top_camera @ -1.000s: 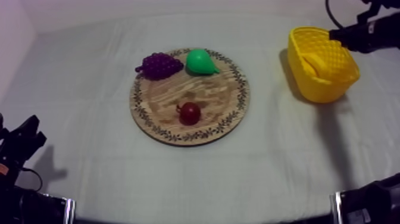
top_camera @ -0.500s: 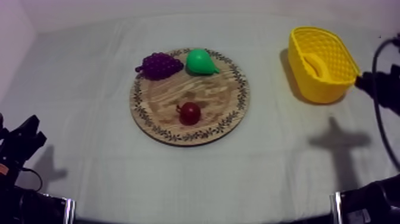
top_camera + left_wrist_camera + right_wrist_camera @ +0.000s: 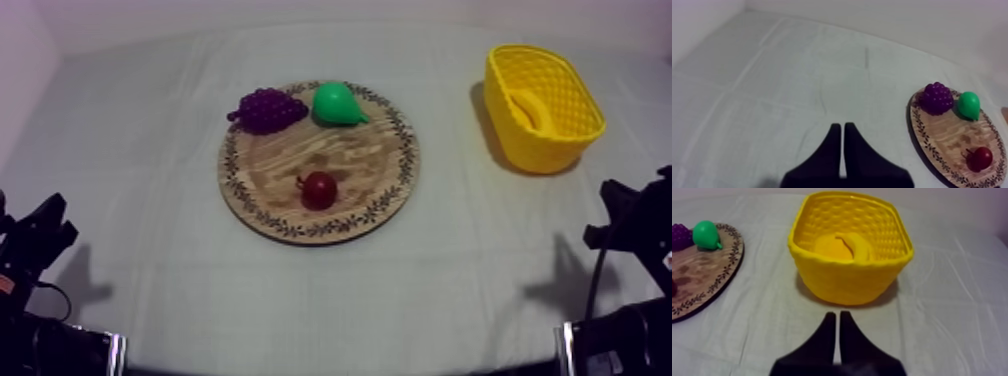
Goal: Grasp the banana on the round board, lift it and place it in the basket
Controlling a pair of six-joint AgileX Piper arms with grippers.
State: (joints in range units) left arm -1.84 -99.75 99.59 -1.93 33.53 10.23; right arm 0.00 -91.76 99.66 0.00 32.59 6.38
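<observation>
The right end effector sits low at the right edge of the top view over bare table, its two fingers pressed together on nothing. Beyond its tips and apart from them, in the frame's upper right, stands the yellow basket with the banana lying inside. The left end effector, likewise closed and empty, sits low at the left edge. Mid-frame, the wooden board carries the small red fruit, grapes and pear. Open cloth separates board and basket.

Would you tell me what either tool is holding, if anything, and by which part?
Nothing: left tool and right tool are shut empty; banana lies in the yellow basket.
</observation>
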